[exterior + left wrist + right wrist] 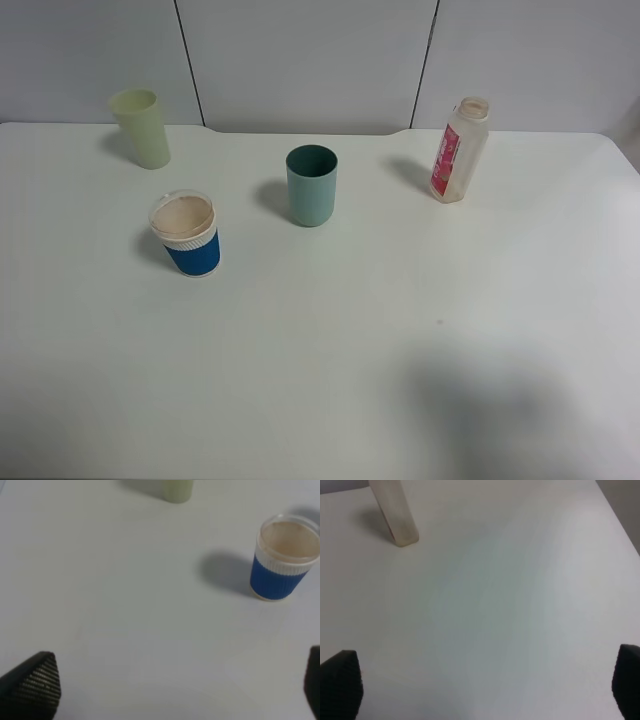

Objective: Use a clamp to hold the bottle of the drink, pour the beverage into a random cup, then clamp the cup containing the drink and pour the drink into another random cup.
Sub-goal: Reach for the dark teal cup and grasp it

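Currently the bottle (459, 150) stands upright at upper right of the high view, with the teal cup (311, 185) at upper centre, well apart. We judge this spacing gives each grasp room. We see the left claw (172, 692) and right claw (482, 685) spread wide above the table (495, 580), holding and touching nothing.

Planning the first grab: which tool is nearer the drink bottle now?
Right. The right tool has the bottle ahead of it; the left tool is over by the blue cup, at the opposite side from the bottle.
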`<state>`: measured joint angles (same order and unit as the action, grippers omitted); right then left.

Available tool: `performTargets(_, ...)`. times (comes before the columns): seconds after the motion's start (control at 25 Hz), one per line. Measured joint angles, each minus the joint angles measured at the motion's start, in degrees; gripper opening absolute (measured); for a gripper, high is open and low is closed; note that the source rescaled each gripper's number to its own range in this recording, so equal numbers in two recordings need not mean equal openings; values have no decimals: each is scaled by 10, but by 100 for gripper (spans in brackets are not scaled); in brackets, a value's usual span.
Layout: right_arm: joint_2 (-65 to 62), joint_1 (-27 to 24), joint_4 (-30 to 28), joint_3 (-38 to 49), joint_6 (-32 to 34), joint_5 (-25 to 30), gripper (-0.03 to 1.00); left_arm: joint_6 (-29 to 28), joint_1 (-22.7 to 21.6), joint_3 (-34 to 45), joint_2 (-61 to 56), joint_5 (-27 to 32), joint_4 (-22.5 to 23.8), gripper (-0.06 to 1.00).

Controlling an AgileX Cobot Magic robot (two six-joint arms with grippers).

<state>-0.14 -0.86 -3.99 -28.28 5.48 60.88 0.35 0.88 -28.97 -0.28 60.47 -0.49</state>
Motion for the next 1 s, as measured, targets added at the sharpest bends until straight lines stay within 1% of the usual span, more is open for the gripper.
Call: performTargets(1.0,0,0,0,0,0,0,100,0,0,0,0,0,5,99)
